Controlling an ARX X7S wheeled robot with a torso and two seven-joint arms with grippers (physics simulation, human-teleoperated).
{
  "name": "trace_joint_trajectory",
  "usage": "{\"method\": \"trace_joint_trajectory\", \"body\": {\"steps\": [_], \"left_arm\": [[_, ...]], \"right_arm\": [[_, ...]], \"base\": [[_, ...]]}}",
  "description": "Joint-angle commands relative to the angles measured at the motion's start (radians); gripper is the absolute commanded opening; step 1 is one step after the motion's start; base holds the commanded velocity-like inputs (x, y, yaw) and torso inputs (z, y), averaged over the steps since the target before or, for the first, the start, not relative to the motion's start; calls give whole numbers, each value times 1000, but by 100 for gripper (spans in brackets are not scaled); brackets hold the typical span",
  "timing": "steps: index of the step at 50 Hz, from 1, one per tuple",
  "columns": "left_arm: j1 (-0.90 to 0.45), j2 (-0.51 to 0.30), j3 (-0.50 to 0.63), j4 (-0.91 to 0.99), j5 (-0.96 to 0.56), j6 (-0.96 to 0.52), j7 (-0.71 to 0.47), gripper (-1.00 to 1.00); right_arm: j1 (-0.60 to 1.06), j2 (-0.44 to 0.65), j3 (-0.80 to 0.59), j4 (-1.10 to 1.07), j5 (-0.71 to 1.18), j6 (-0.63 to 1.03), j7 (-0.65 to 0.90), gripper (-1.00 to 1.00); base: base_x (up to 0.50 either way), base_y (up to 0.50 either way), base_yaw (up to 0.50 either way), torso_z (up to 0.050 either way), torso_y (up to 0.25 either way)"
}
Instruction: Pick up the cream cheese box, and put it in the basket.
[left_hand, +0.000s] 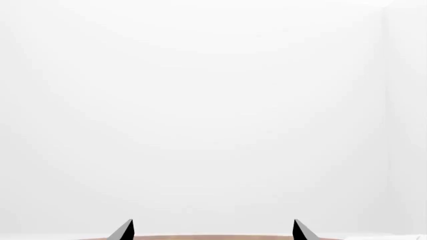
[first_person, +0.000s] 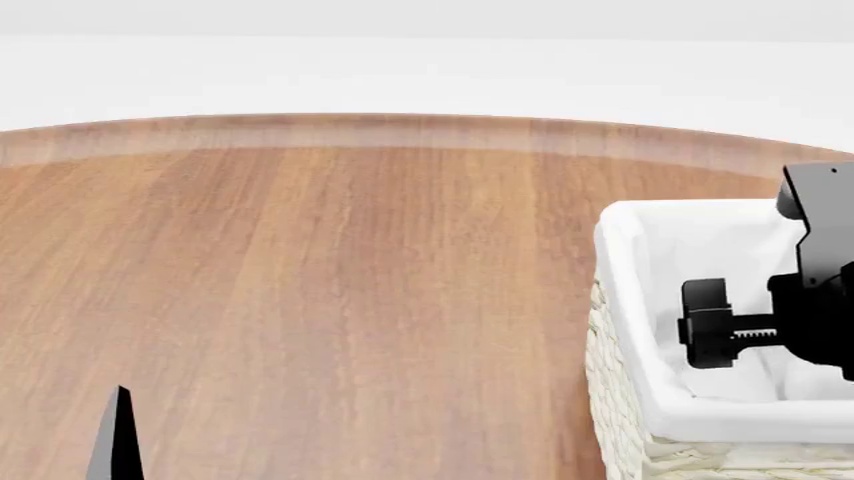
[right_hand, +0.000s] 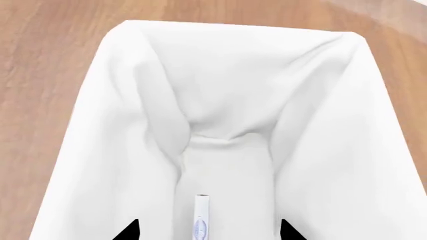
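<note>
The box stands on edge inside the basket, between the spread fingertips of the right gripper, untouched by either. The left gripper, also wide, holds nothing above the table.

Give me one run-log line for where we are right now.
phase: release over basket | right gripper: open, above liner | cream cheese box: edge-on between fingertips, contact unclear | left gripper: open, empty, idle
</note>
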Motion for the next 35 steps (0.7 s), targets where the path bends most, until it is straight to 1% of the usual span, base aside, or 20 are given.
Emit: {"method": "trace_joint_trajectory", "body": {"steps": [1,14,23,31,35], "left_arm": [[-1,-1,4,1,0,-1,-3,100],[1,-5,6,-1,1,6,-5,100],[1,-8,4,3,-3,6,-8,100],[0,-9,7,2,-1,6,-10,100],[0,-11,3,3,-4,6,-13,100]], "right_arm": [[56,42,9,-101,-1,23,41,100],[119,99,21,-240,-1,46,93,100],[120,121,49,-276,-6,-7,140,100],[117,159,92,-382,6,-65,207,100],[94,178,120,-436,11,-121,259,100]], "base": [[0,0,0,0,0],[0,0,0,0,1],[0,0,0,0,0],[0,0,0,0,0],[0,0,0,0,0]]}}
